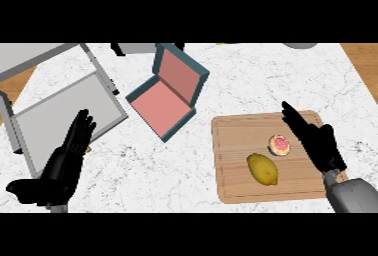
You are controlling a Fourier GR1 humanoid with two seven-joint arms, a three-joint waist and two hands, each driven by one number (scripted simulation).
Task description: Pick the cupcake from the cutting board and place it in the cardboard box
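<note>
Lemon (263, 169) just beside cupcake (279, 144)

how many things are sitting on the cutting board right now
2. The cupcake sits toward the cutting board's upper right, beside the right hand. The lemon lies near the board's middle, just below and left of it. Nothing else shows there.

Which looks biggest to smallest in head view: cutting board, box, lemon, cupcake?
1. cutting board
2. box, open, apparent area clearly smaller than the board's
3. lemon
4. cupcake
</note>
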